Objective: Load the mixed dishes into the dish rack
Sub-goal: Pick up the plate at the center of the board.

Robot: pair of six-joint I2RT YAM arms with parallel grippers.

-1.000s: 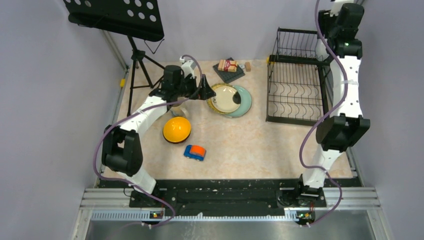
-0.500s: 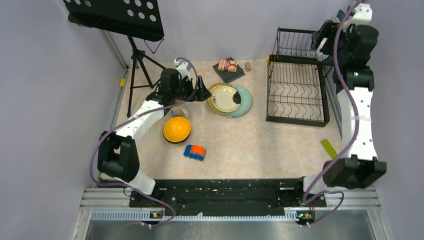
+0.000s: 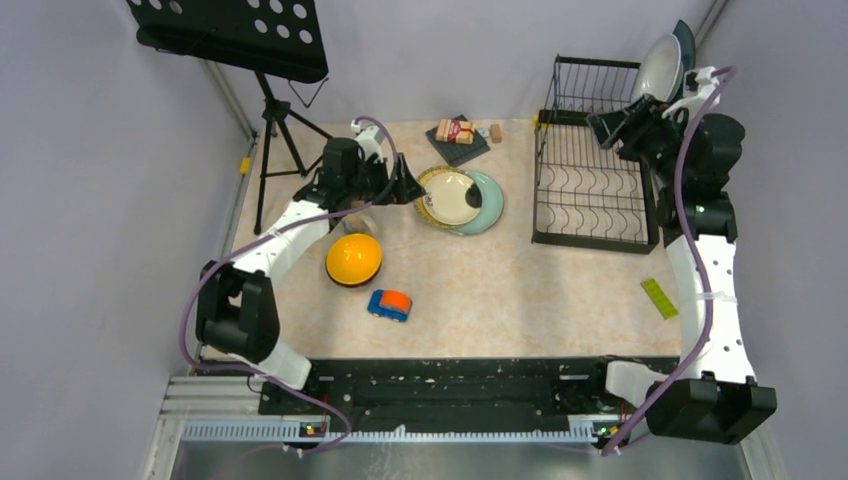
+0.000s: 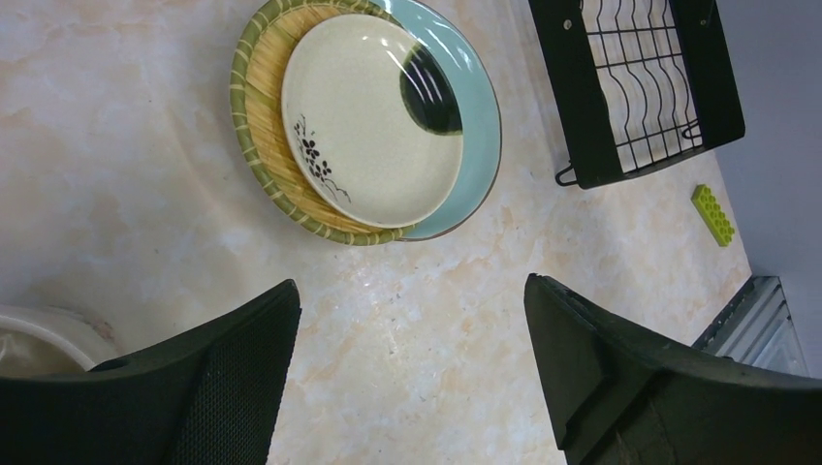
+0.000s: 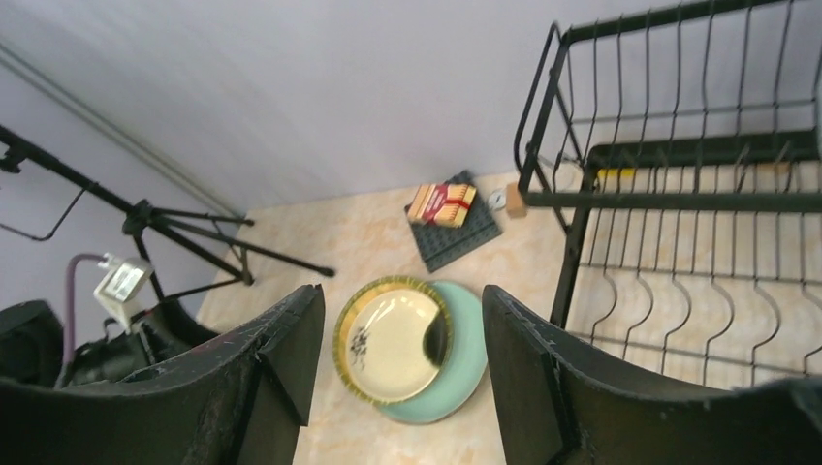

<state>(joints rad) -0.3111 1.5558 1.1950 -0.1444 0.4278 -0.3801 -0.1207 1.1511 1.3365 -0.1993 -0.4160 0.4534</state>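
**Both grippers empty, most dishes on the table**

So the left gripper (image 4: pixel 412 300) hung low over the table with its jaws wide apart, nothing in them, just beside the plate stack. That stack was a cream plate (image 4: pixel 373 116) on a yellowish plate (image 4: pixel 257 126), on a mint-green plate (image 4: pixel 480 116).

The right gripper (image 5: pixel 402 295) was up above the dish rack (image 3: pixel 590 190), jaws apart and empty too.

The orange bowl (image 3: pixel 353 259) sat upright near the left arm, with a toy car (image 3: pixel 389 304) close by.

A pale round plate (image 3: pixel 660 68) and a dark teal plate (image 3: pixel 685 40) stood on edge at the rack's far right corner. I couldn't tell if they were actually slotted in.
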